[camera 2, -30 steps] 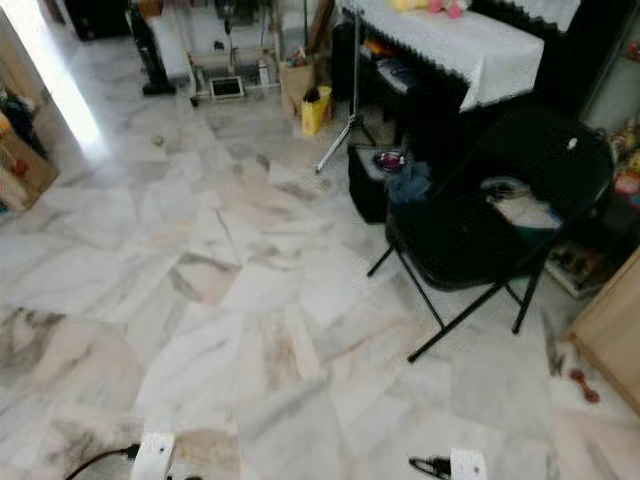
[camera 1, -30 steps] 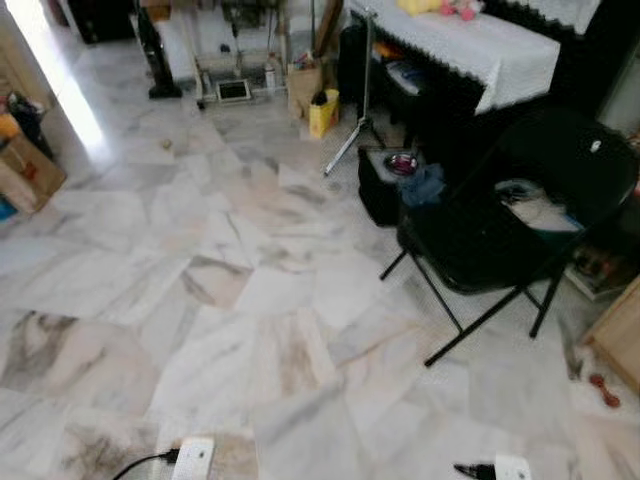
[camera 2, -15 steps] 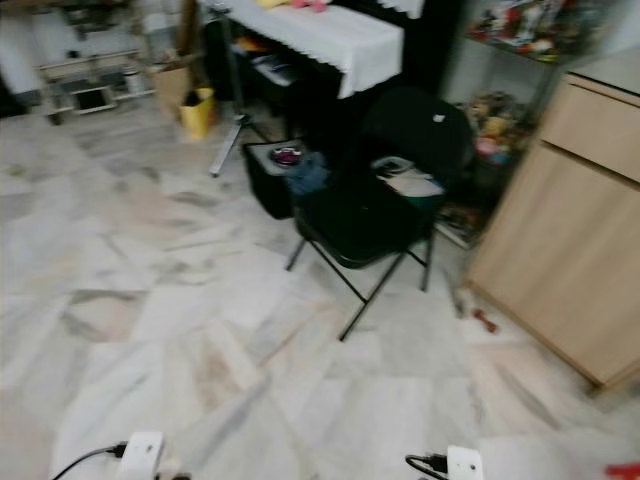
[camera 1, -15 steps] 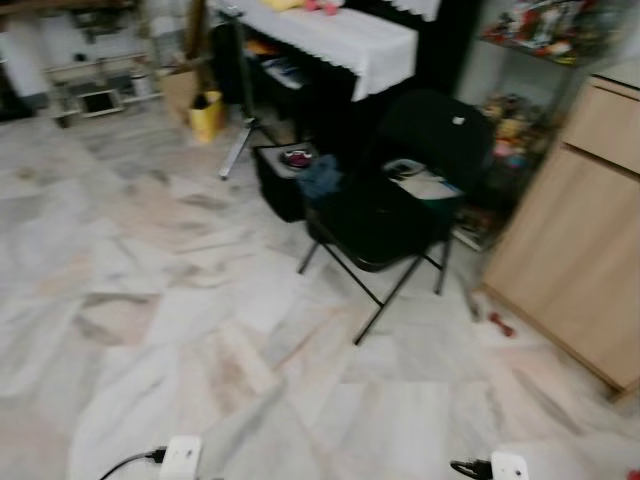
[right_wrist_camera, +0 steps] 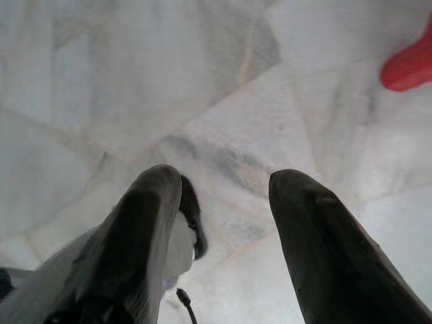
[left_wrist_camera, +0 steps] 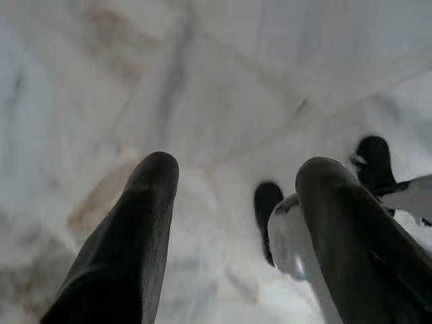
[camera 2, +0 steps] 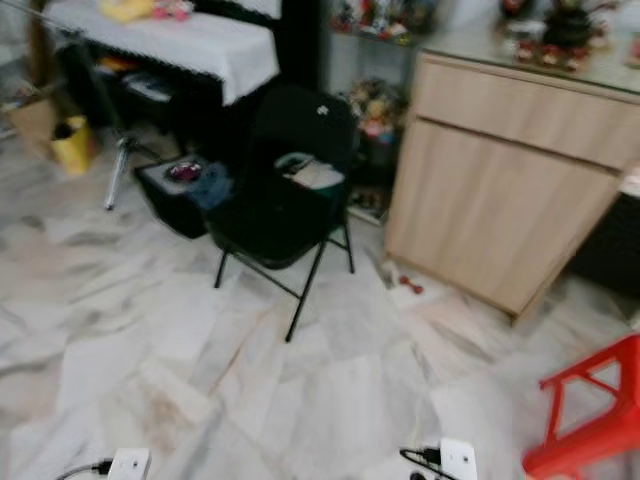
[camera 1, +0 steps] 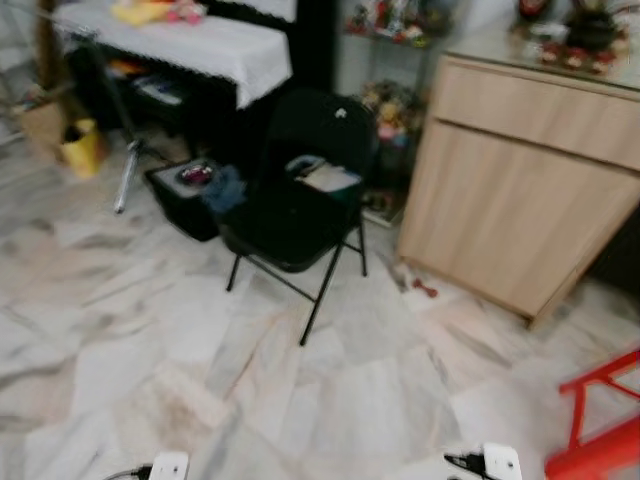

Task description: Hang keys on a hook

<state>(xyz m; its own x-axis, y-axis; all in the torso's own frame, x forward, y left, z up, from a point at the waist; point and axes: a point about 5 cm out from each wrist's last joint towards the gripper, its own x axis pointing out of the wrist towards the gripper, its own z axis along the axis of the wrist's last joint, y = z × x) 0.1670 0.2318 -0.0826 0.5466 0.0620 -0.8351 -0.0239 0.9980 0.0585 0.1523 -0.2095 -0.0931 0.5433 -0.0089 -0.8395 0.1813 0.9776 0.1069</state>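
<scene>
- Searching for keys and hook; I'd scan slowly past the folding chair (camera 1: pixel 300 205).
- Left hand (left_wrist_camera: pixel 233 196) and right hand (right_wrist_camera: pixel 223 196) both gape, empty, above the marble floor (camera 1: pixel 330 400).

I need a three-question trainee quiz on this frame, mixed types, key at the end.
1. True or false: the left tool holds keys between its fingers.
2. What stands on the marble floor directly between the black folding chair and the red stool?
A. a ladder
B. a light wooden cabinet
C. a bicycle
3. Fill in: the table behind the chair is covered with a ____ cloth.

Key:
1. False. Both the left tool and the right tool hang open over bare floor with nothing between the fingers.
2. B
3. white
</scene>
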